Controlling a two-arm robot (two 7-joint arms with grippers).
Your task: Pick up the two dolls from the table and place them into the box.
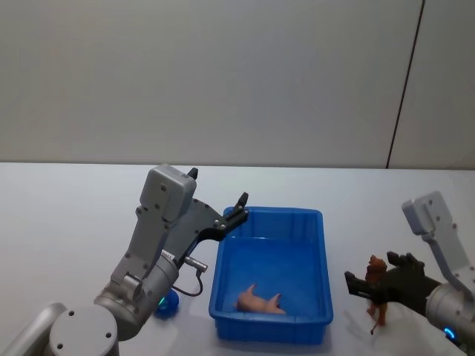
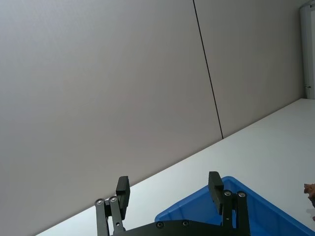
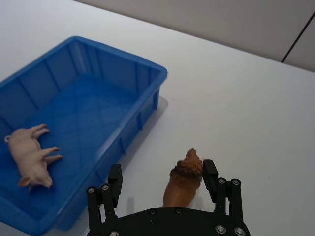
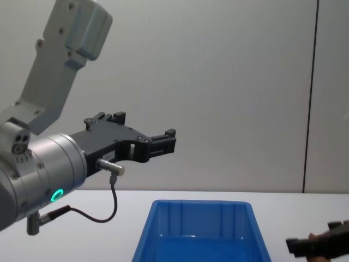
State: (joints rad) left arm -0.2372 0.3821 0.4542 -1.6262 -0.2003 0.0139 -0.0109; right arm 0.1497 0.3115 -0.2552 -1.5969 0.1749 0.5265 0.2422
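Observation:
The blue box (image 1: 286,213) stands on the white table (image 1: 74,222) in front of me. A pink pig doll (image 1: 260,301) lies on its side inside it, near the front wall, also visible in the right wrist view (image 3: 30,156). A brown lion-like doll (image 1: 376,268) stands upright to the right of the box. My right gripper (image 3: 162,176) is open around this brown doll (image 3: 184,179), which is close to one finger. My left gripper (image 1: 239,208) hangs open and empty in the air over the box's far left corner.
A small blue rounded shape (image 1: 169,304) shows on the table under my left arm, left of the box, partly hidden. A plain grey wall rises behind the table. Bare tabletop lies left, right and beyond the box (image 3: 118,49).

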